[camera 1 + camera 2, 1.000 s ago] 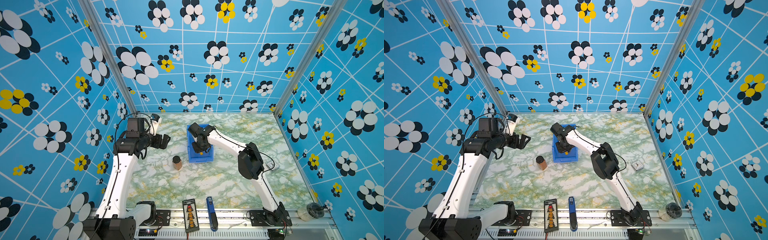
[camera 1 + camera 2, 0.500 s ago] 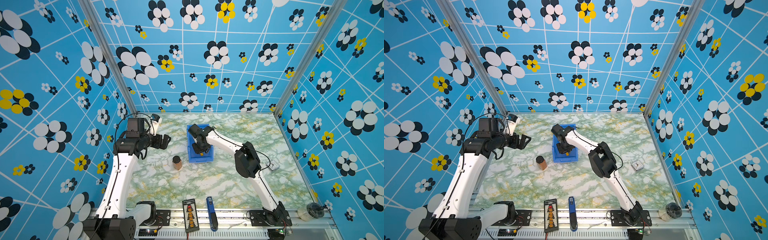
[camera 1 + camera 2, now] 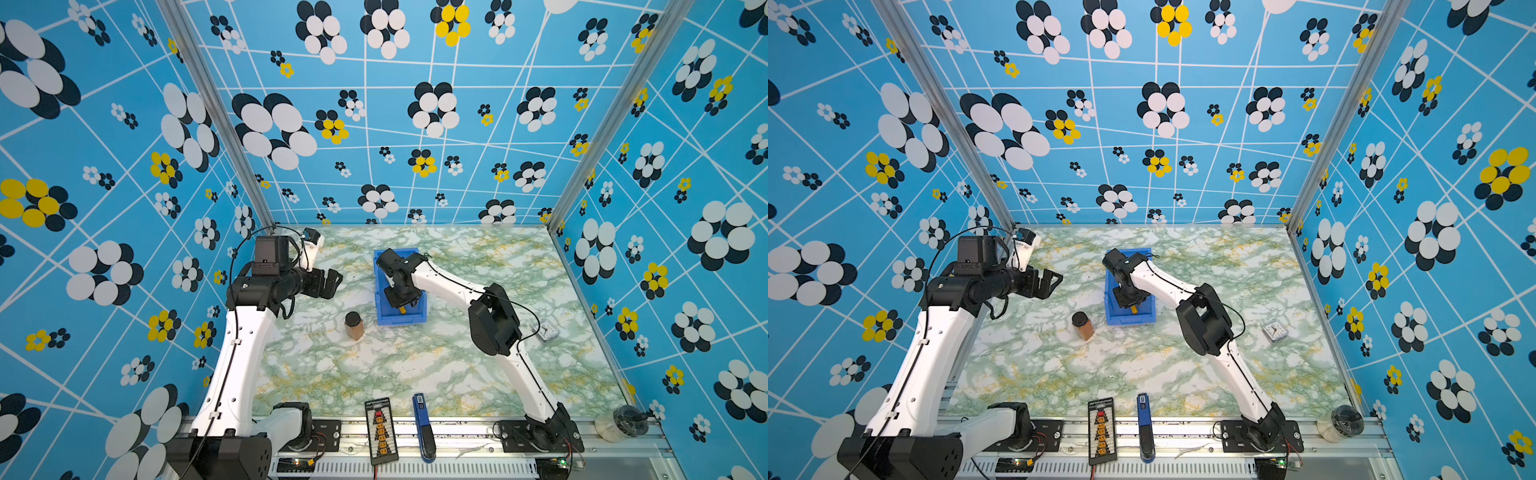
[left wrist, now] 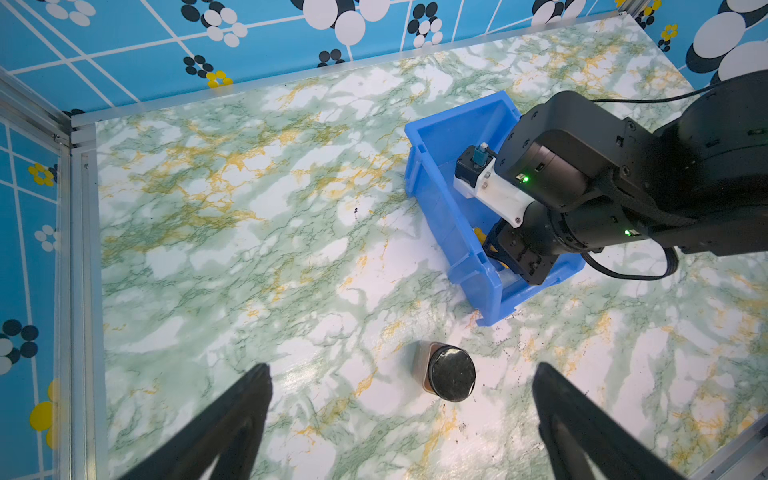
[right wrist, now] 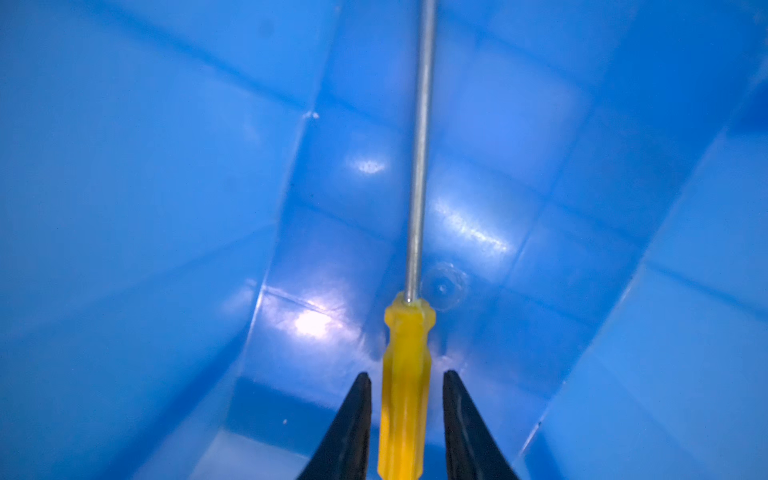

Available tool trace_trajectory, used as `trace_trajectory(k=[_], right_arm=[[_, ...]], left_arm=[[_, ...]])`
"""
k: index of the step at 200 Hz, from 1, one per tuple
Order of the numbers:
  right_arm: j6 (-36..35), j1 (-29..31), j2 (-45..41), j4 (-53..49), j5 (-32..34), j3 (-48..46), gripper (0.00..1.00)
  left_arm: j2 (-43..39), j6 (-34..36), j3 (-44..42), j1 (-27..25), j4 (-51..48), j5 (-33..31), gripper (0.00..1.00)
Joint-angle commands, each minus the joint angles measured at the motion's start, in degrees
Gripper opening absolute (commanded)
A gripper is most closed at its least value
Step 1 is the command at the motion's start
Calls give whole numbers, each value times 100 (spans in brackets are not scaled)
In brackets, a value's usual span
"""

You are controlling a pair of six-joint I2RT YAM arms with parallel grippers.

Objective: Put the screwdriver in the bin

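Looks all but finished. Finds the screwdriver [image 5: 407,332] already inside the bin [image 5: 124,187], yellow handle nearest the right wrist camera, thin silver shaft running away over the blue floor. Cannot see the contact with the floor itself; judged to be resting there, since nothing grips it. Confirms as much in both top views: a dab of yellow under the right gripper [image 3: 401,306], low between the bin walls, the bin itself standing on the table [image 3: 415,365].

Leaves, by judgement, little: spreading wider if needed, then lifting straight out between the walls without catching the handle or nudging the bin.

Shows the right fingers [image 5: 353,424] parted only narrowly, one on each side of the handle, a sliver of blue visible between each and the yellow plastic. Straddling, then, not pinching; no contact to be seen.

Shows the left gripper [image 4: 401,368] idle and well apart from the bin, fingers [image 4: 232,415] spread wide above bare table, holding nothing and touching nothing. Has the brown jar [image 4: 451,376] standing upright near the bin, untouched.
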Motion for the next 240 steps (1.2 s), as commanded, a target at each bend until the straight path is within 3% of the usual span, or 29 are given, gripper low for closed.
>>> trace_trajectory(k=[1, 80, 116, 146, 165, 186, 220, 240], right_arm=[[-90, -28, -357, -286, 184, 82, 36], [-245, -28, -1290, -615, 622, 442, 46], [-235, -37, -2250, -324, 859, 141, 56], [-305, -230, -3380, 640, 1247, -1165, 74], [-118, -681, -4099, 1345, 1038, -2229, 78], [76, -1234, -4845, 2165, 1061, -3441, 99], [178, -1909, -5671, 3321, 1105, -4829, 99], [-135, -2147, -5990, 4092, 1346, -5608, 99]], left_arm=[[46, -57, 105, -35, -129, 111, 99], [222, -251, 324, -38, 71, -85, 99], [358, -490, 278, -27, 353, -489, 99], [349, -803, -14, 83, 774, -932, 99], [313, -1104, -391, 312, 1215, -1065, 99], [326, -1369, -915, 677, 1849, -921, 99], [221, -2068, -2232, 1364, 3572, -861, 99], [137, -2427, -3234, 1524, 5005, -885, 99]])
